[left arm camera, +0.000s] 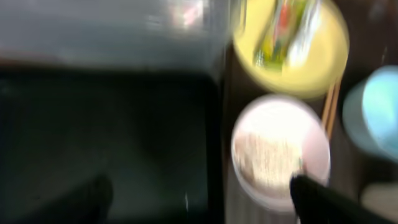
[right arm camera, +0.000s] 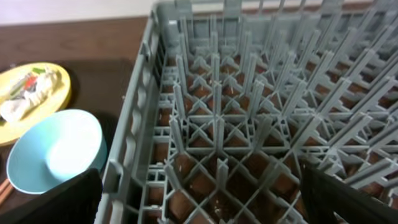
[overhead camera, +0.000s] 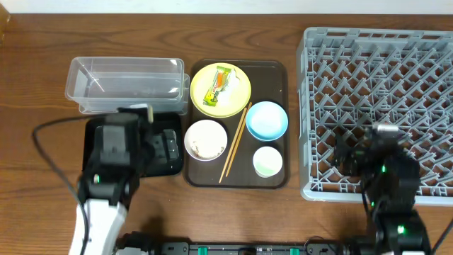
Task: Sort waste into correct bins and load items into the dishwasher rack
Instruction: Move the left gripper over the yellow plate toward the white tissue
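Observation:
A brown tray holds a yellow plate with the yellow-green wrapper on it, a white bowl with whitish crumbs, a light blue bowl, a pale cup and chopsticks. The clear box stands at the back left, with the black tray in front of it. My left gripper is open and empty above the black tray, next to the white bowl; this view is blurred. My right gripper is open and empty above the grey rack near its front left corner.
The rack's left wall stands between my right gripper and the blue bowl. The yellow plate with the wrapper lies beyond it. A black cable runs left of my left arm.

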Tool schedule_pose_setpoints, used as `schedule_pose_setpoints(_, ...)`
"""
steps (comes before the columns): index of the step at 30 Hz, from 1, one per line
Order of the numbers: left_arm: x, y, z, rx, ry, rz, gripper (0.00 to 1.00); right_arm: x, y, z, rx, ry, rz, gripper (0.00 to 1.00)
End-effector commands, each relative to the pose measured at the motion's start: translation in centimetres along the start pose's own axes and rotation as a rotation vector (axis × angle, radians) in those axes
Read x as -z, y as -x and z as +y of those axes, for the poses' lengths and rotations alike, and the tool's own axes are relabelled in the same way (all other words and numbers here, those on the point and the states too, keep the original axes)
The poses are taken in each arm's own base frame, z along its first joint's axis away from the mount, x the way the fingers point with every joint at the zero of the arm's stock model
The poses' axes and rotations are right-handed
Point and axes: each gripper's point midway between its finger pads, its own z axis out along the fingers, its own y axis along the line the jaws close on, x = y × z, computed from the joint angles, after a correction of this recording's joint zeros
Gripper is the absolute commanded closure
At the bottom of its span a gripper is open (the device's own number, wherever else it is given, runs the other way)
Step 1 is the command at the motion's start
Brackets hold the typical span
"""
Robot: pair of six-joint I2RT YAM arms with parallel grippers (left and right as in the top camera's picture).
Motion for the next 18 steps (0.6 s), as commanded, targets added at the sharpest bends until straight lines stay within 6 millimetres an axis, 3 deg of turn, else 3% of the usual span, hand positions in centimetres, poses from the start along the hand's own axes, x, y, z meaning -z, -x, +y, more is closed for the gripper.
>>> schedule_pose_setpoints(1,0.1,-0.1,-0.9,0.000,-0.039,0.098,0.07,-0.7,1.2,-0.4,-0.005,-0.028,0.054,0.01)
schedule_pose_setpoints(10,-2.0,-2.4,-1.1,0.021,-0.057,0.247,0.07,-3.1,-0.6,0.2,-0.010,0.005,0.204,0.01)
schedule_pose_setpoints(14,-2.3,-1.4,-1.9,0.019,-0.101,0.212,0.07,-3.0,-0.7,0.3,-0.011,0.009,0.209,0.01)
schedule_pose_setpoints(18,-2.0,1.1,-2.9,0.006,-0.141,0.133,0.07,-3.0,-0.6,0.2,-0.010,0.008,0.202,0.01)
